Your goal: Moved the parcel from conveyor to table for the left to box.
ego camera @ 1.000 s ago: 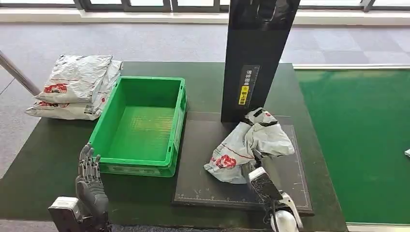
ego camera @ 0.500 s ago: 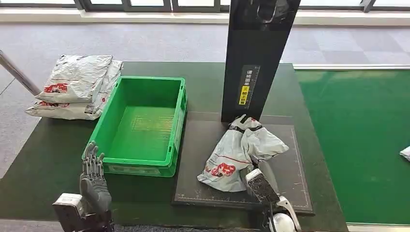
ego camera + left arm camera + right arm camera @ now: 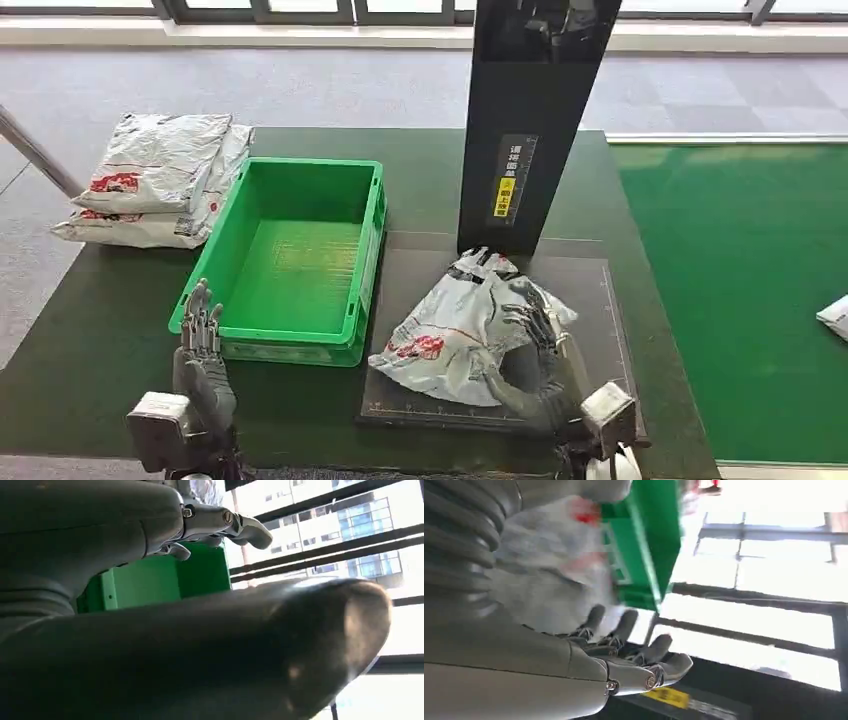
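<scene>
Parcel, grey w/ red print, lies crumpled on dark mat on table, just right of green bin, in front of black upright panel. Right hand is lifting away above parcel's right side, fingers spread over it; not gripping. Left hand released, fingers apart, near bin's front-left corner. Two more parcels stacked left of bin.

You see a grey-white parcel with red print, a bright green box at its nine o'clock, and at twelve o'clock a black pillar — yellow label on it.
</scene>
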{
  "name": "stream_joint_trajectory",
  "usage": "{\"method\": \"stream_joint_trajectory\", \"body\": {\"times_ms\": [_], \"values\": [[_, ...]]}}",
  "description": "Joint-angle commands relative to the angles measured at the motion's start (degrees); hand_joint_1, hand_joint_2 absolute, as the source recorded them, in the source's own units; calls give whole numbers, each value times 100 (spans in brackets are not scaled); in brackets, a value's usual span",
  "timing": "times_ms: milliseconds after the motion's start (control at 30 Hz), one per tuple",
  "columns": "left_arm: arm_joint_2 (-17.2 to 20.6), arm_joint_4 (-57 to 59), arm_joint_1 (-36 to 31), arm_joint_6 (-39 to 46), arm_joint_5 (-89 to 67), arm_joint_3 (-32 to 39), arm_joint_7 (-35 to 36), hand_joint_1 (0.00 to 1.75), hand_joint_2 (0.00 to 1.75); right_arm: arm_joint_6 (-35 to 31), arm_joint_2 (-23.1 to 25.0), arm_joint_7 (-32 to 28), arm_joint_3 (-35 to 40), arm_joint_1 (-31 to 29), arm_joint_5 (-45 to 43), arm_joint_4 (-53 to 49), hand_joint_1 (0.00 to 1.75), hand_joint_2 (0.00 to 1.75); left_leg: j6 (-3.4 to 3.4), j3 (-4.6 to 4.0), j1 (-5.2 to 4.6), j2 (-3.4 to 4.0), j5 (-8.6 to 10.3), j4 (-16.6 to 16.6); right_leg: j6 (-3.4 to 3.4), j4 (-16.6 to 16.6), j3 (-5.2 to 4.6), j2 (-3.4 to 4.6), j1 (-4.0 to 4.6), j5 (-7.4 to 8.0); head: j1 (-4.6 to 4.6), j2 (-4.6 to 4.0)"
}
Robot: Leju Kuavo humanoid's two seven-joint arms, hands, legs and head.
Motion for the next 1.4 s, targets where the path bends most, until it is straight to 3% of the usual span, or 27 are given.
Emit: {"method": "stream_joint_trajectory", "body": {"times_ms": [33,267,400,433,467,533,567,667,700,733,1033,1100,1133,1267,1400], "values": [[10,-452,291,825,-568,-851,362,0,0,-825,-23,442,-415,-264,899,143,0,175,13,8,-5,-8,1,-6,9,-8,12,-9,-5,-1,0,0],[153,-284,99,587,-804,-1000,645,0,0,-1113,10,632,-357,-352,1265,282,0,175,12,10,-6,-7,3,-10,7,-11,16,-11,-5,2,0,0],[231,80,-208,129,-978,-1236,718,0,0,-1525,48,628,-396,-547,1541,172,0,175,12,10,-8,-15,7,-12,6,-9,15,-20,-7,1,0,2],[329,118,-263,103,-1303,-1389,611,0,0,-1888,134,387,-497,-623,1618,93,0,175,10,6,-7,-9,5,-6,5,-4,9,-13,-7,1,0,0],[380,197,-434,299,-1908,-1638,536,0,0,-2400,239,3,-560,-749,1709,-106,0,175,13,10,-9,-13,7,-10,7,-9,14,-18,-8,2,0,0],[454,480,-933,907,-2834,-2153,551,0,0,-2550,234,-197,-411,-939,1654,-359,0,175,14,1,-11,-13,9,-5,7,-2,4,-19,-9,3,0,0],[660,878,-1488,564,-2932,-2552,1057,0,0,-3046,291,-505,-353,-1046,1775,-520,0,175,12,-9,-13,-22,11,2,7,6,-6,-25,-12,2,0,0],[891,1881,-2517,748,-2962,-3046,1323,0,0,-3521,127,-505,0,-1117,1690,-800,0,175,16,-12,-15,-51,26,1,8,2,-1,-55,-14,4,-2,2],[962,2563,-3226,405,-2808,-3377,1194,0,0,-4000,-58,-505,295,-1134,1468,-1123,0,175,20,-13,-17,-70,38,-5,10,-3,0,-74,-17,10,-2,0],[880,2864,-3463,447,-2766,-3368,1216,0,0,-4061,-80,-505,340,-1109,1456,-1134,0,175,21,-20,-19,-79,43,0,14,0,3,-84,-18,12,0,0],[934,2862,-3421,535,-2731,-3439,1178,0,0,-4134,-153,-505,411,-1079,1403,-1147,0,175,30,-3,-25,-26,39,1,25,-4,8,-22,-24,34,0,0],[878,3724,-4080,138,-2717,-3791,1235,0,0,-4684,-527,-505,863,-1082,1216,-1359,0,175,30,-5,-24,-31,40,3,25,-5,8,-26,-23,33,0,0],[783,4233,-4416,61,-2729,-3918,1183,0,175,-4794,-603,-505,959,-1104,1167,-1336,0,175,36,2,-26,-37,47,-15,28,-24,17,-33,-24,39,0,0],[253,6328,-5566,-370,-2712,-4357,922,0,175,-4809,-619,-505,1164,-1214,1112,-1212,0,175,38,-23,-22,-71,52,12,29,-5,4,-66,-21,35,2,0],[-68,8025,-6125,-880,-3060,-4879,1344,0,175,-4556,-650,-505,1345,-1513,996,-813,0,175,42,-17,-29,-45,49,10,34,-6,4,-43,-24,40,0,0]]}}
